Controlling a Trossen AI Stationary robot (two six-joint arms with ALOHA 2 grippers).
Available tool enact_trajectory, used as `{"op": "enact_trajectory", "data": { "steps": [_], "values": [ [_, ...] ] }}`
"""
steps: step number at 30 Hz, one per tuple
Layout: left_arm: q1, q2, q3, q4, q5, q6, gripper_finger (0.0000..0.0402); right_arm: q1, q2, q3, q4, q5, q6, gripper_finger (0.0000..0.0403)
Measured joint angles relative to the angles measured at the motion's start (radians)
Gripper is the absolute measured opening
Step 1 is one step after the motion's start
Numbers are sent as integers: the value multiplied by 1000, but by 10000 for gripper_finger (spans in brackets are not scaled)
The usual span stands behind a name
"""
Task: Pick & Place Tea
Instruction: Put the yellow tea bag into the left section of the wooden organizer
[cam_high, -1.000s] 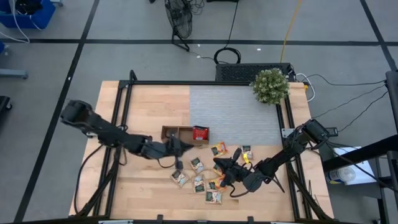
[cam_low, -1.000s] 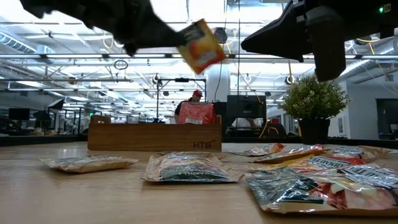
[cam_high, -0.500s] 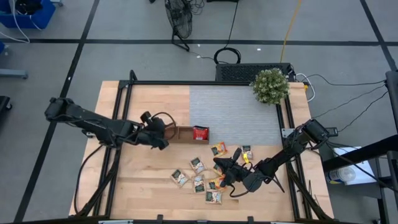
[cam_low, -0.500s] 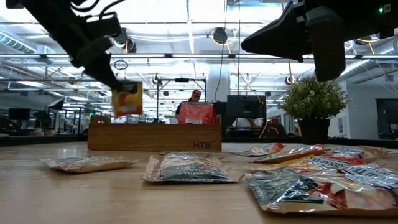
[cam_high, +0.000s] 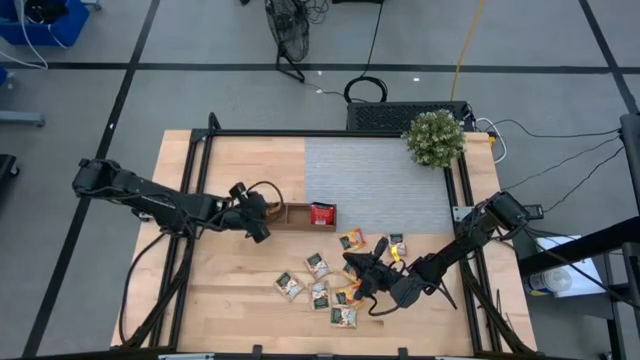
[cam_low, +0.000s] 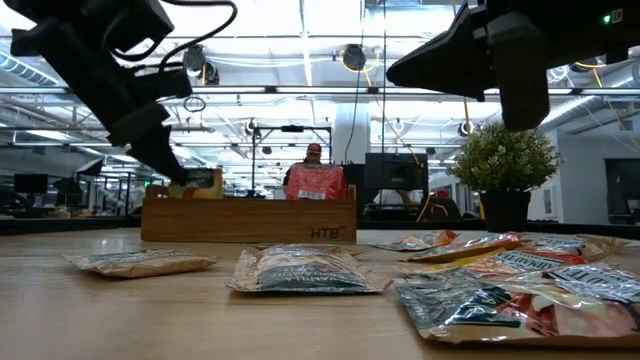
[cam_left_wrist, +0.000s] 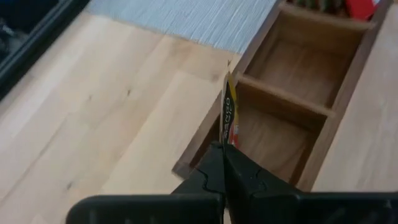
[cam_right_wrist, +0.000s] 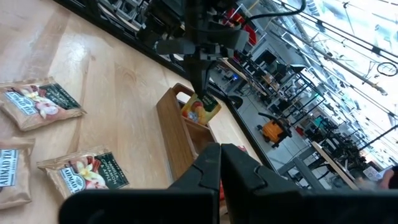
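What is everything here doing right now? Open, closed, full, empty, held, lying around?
Left gripper: shut on the orange sachet, over the tray's end compartment.
Orange sachet: held edge-up, partly lowered into the tray.
Wooden tray: middle compartment empty.
Red sachet: standing in the tray's other end compartment.
Loose sachets: lying flat on the table.
Right gripper: shut, empty, above the loose sachets.

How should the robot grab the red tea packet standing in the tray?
Pinch the top edge of the red sachet, coming straight down. It stands upright in the end compartment of the tray; the walls cover its lower part, leaving only the top free.
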Motion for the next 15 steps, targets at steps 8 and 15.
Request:
{"op": "enact_trajectory", "data": {
  "steps": [8,15],
  "values": [
    [10,-1,0,26,-25,110,1,-7,0,0,0,-2,26,0],
    [55,-1,0,-2,23,220,1,-7,0,0,0,-2,26,0]
  ]
}}
